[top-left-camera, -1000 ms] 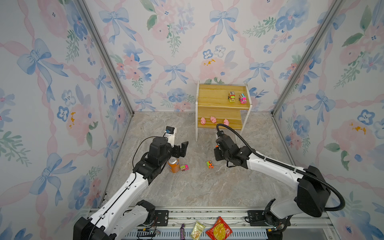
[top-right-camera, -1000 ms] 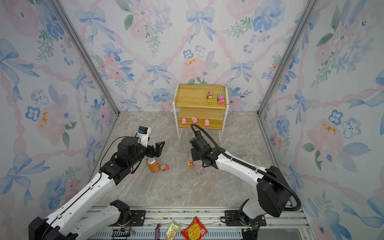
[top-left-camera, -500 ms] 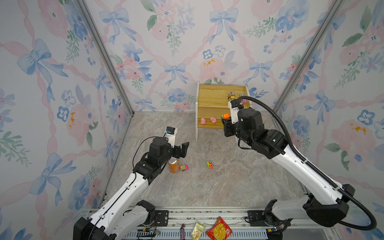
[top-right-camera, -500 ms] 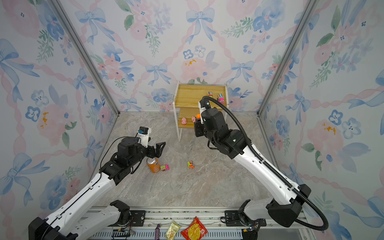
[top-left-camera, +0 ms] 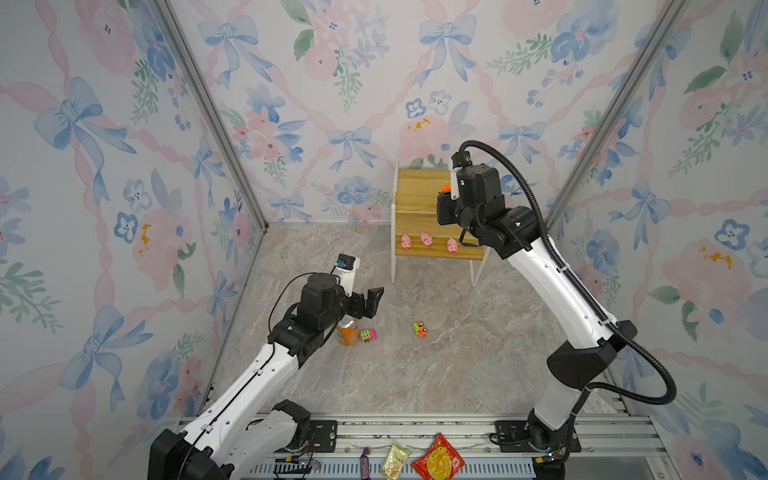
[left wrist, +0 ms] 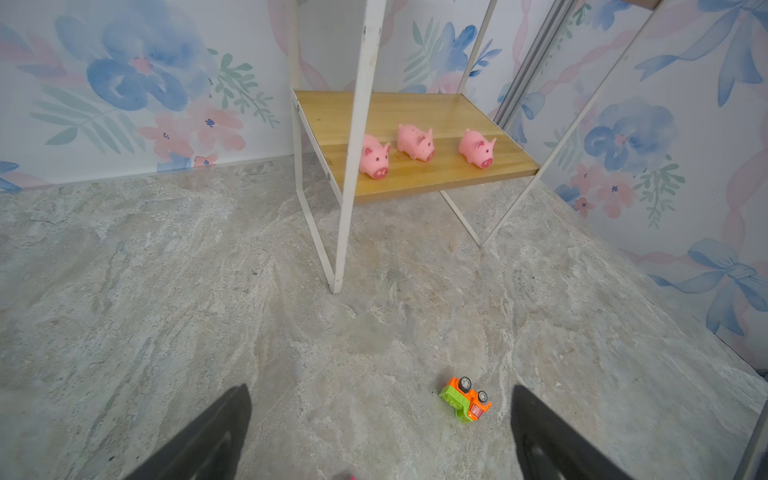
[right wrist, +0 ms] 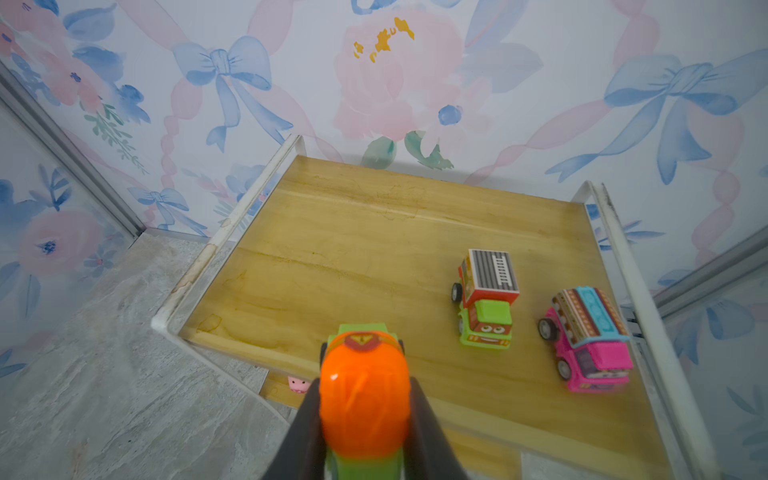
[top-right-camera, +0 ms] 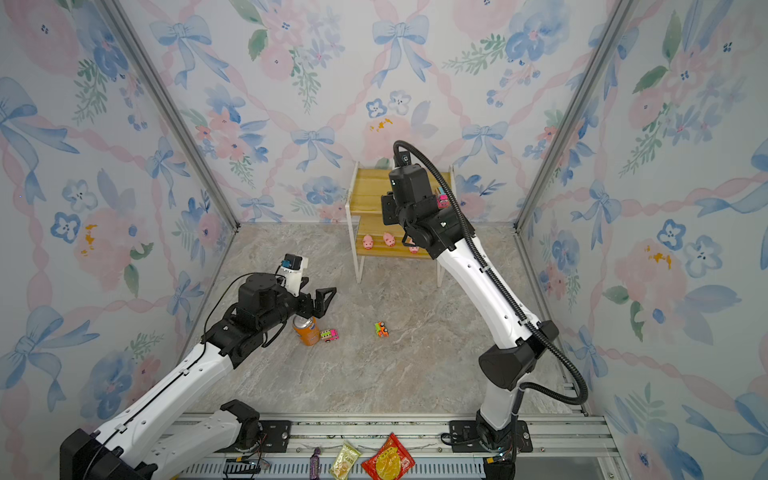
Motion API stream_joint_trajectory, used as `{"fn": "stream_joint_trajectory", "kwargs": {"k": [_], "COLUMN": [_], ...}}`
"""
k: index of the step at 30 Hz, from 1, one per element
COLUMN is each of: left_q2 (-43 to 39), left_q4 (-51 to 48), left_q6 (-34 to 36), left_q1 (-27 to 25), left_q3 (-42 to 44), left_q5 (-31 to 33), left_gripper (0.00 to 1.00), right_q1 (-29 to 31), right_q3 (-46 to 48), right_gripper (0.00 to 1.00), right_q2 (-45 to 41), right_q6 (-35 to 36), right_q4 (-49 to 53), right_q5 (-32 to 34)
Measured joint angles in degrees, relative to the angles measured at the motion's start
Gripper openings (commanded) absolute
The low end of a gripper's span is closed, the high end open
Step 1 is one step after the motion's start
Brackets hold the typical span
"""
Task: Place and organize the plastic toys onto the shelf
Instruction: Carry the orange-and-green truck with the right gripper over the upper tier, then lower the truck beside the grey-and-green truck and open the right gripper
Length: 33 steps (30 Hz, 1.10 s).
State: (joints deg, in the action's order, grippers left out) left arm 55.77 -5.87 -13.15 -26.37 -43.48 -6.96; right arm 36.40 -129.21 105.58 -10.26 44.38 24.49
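Note:
My right gripper (right wrist: 365, 386) is shut on a green truck with an orange drum (right wrist: 365, 399) and holds it over the front left part of the shelf's (right wrist: 353, 257) upper board. On that board stand a green and red truck (right wrist: 486, 299) and a pink truck (right wrist: 586, 340). Three pink pigs (left wrist: 415, 142) stand in a row on the lower board (left wrist: 415, 108). A green and orange truck (top-left-camera: 420, 329) lies tipped on the floor. A pink and green truck (top-left-camera: 368, 335) sits beside the can. My left gripper (top-left-camera: 370, 303) hangs open and empty above the can.
An orange soda can (top-left-camera: 347, 332) stands upright on the floor under my left wrist. Snack packets (top-left-camera: 438, 461) lie on the front rail. Flowered walls close the cell on three sides, and the shelf (top-left-camera: 419, 183) stands against the back wall.
My right arm has risen from the floor to the shelf's upper board with the truck in its grip. The left arm has barely moved.

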Motion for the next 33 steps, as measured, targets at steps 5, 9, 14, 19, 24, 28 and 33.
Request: {"fn": "stream_joint_trajectory", "kwargs": {"k": [5,9,14,19,24,28,33], "left_q2": [-0.1,-0.8,-2.0,-2.1,-2.1,-2.1,-2.1], "left_q4": [0.0,0.0,0.0,0.0,0.0,0.0,0.0], "left_q6": [0.1,0.9,2.1,2.5,2.6,2.6,2.6], "left_q1": [-1.8,-3.7,-5.6,-5.9,-5.9,-5.9,-5.9], "left_q3": [0.0,0.0,0.0,0.0,0.0,0.0,0.0], "left_q5": [-0.4,-0.4,-0.4,-0.6,-0.6,-0.6,-0.6], "left_gripper": [0.98,0.98,0.98,0.98,0.98,0.98,0.98], "right_q1": [-0.1,-0.8,-2.3,-3.0,-3.5,-3.8,-3.8], "right_q3": [-6.6,-8.3,-9.0,-9.0,-9.4,-9.9,-10.2], "right_gripper": [0.27,0.27,0.27,0.27,0.27,0.28,0.29], "right_q2": [6.0,7.0,7.0,7.1,8.0,9.5,11.0], "right_q6": [-0.2,-1.1,-1.9,-2.4,-2.8,-3.2,-3.5], "right_q4": [3.3,4.9,5.1,5.1,5.1,5.1,5.1], "right_q5": [2.3,2.9,3.0,3.0,3.0,3.0,2.9]}}
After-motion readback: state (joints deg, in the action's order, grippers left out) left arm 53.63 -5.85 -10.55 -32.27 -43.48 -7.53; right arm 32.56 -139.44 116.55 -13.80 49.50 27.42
